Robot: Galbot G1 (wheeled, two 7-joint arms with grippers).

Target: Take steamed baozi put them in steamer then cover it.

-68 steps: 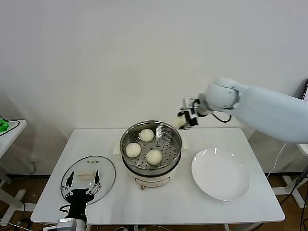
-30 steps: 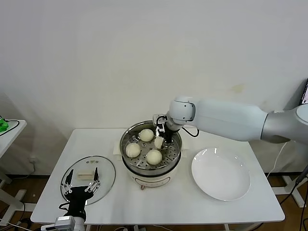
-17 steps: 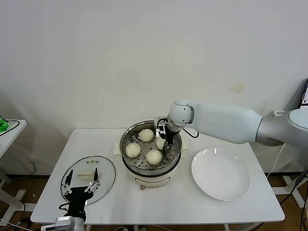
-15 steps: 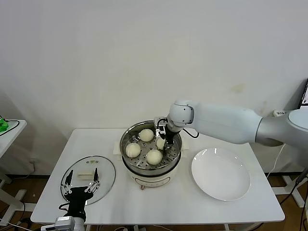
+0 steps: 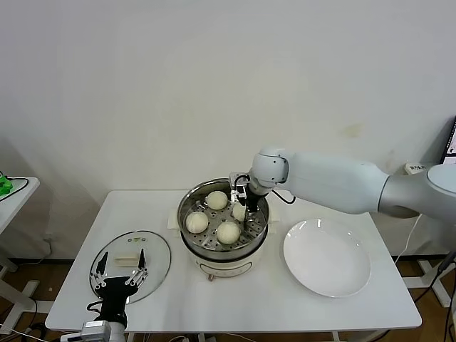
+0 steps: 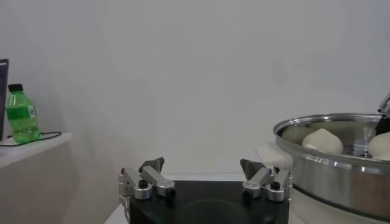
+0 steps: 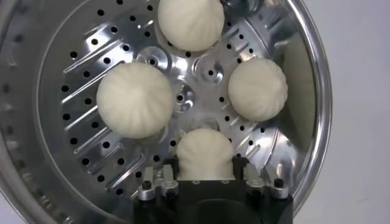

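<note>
The steel steamer (image 5: 187, 208) stands mid-table on its cream base. On its perforated tray (image 7: 79, 55) lie three baozi (image 5: 216, 200) (image 5: 197, 222) (image 5: 228, 232). A further baozi (image 5: 239, 211) rests on the tray at the right side, between the fingers of my right gripper (image 5: 243, 205). In the right wrist view this baozi (image 7: 205, 152) sits in the open right gripper (image 7: 205, 175), whose jaws flank it closely. My left gripper (image 5: 121, 275) waits open at the front left, over the glass lid (image 5: 153, 249). The left wrist view shows the left gripper (image 6: 204, 168) with nothing in it and the steamer (image 6: 332, 176) beyond.
A bare white plate (image 5: 328, 258) lies right of the steamer. The right arm reaches across above the steamer's back right rim. A green bottle (image 6: 21, 114) stands on a side table to the left.
The right gripper lowered the fourth baozi onto the tray, and its jaws have spread from a tight squeeze to open around it. The left arm has not moved.
</note>
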